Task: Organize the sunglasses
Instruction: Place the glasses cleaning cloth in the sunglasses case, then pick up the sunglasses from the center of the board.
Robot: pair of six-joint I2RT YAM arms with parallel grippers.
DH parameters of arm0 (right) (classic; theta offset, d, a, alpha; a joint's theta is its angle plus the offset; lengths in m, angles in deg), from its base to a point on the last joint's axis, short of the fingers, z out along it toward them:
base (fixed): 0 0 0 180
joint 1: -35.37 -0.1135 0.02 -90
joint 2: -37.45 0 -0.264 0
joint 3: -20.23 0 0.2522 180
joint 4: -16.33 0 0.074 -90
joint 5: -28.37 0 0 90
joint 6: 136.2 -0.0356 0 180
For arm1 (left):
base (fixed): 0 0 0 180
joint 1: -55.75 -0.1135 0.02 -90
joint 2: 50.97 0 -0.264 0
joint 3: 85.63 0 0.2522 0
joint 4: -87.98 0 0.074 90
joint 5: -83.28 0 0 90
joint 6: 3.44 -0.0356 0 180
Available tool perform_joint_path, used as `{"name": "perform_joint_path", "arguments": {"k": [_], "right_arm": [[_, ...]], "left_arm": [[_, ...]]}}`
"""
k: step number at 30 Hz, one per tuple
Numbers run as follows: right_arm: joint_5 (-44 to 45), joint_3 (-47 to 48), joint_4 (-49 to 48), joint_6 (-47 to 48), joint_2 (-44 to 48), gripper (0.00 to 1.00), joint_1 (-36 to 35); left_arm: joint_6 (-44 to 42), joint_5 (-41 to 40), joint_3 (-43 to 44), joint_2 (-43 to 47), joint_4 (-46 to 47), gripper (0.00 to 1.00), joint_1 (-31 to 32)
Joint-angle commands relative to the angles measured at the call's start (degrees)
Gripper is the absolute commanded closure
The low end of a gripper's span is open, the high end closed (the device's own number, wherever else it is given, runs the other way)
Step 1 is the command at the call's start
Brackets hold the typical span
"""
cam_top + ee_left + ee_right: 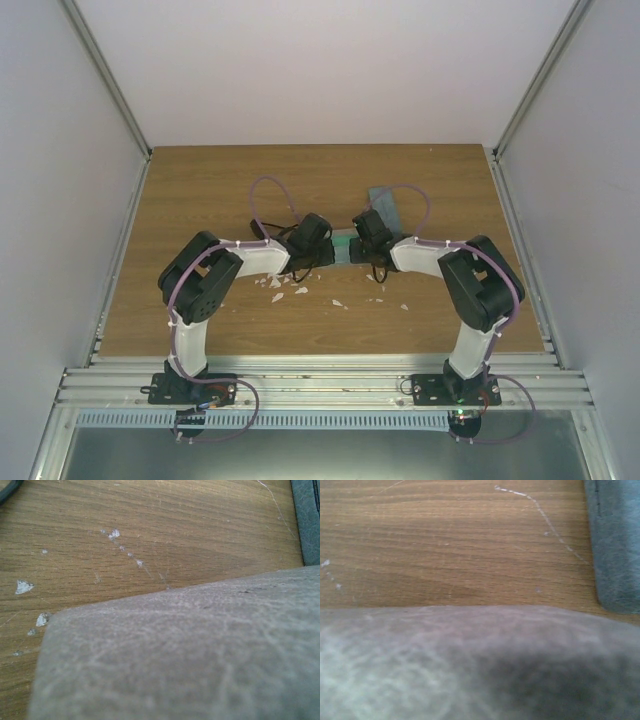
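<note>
Both arms are meeting over one grey case (343,250) at mid-table.

The left gripper (322,250) and right gripper (361,248) are both closed down, apparently pinching opposite ends of it, though the wrist cameras are showing only its surface, not the fingers. I'm reading this as the case-handling step. The sunglasses aren't showing clearly: thin black wirework (378,268) beside the left gripper may be a pair. Next comes careful, coordinated motion, since the grippers are nearly touching and the blue-grey case (385,205) is sitting just behind. The table (200,190) is offering open room far and left.
</note>
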Motion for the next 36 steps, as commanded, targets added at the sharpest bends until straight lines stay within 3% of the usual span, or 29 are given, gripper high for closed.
{"name": "perform_joint_path", "arguments": {"k": [1,8,13,18,28,36], "right_arm": [[7.9,-1.1,-2.1,-2.2,-0.2,0.91,0.5],[10.3,-1.1,-1.2,-2.9,1.6,0.91,0.5],[9.1,-0.2,4.7,-3.6,6.5,0.90,0.4],[3.7,-1.8,8.2,-3.0,13.9,0.84,0.4],[-2.3,-6.5,12.2,-3.5,25.2,0.72,0.4],[-3.3,-8.7,12.8,-4.0,27.3,0.72,0.4]], "left_arm": [[1.3,-5.2,-1.9,-0.2,-2.4,0.92,0.0],[0.9,-5.2,-1.1,2.7,-5.5,0.87,0.0],[-1.4,-3.0,-0.7,8.2,-7.4,0.71,-0.1],[-2.4,-2.2,-1.7,14.8,-10.0,0.61,-1.6],[1.3,-2.9,-11.6,25.4,-12.9,0.45,-13.2],[-0.5,0.8,-5.7,17.1,-15.2,0.44,-22.0]]}}
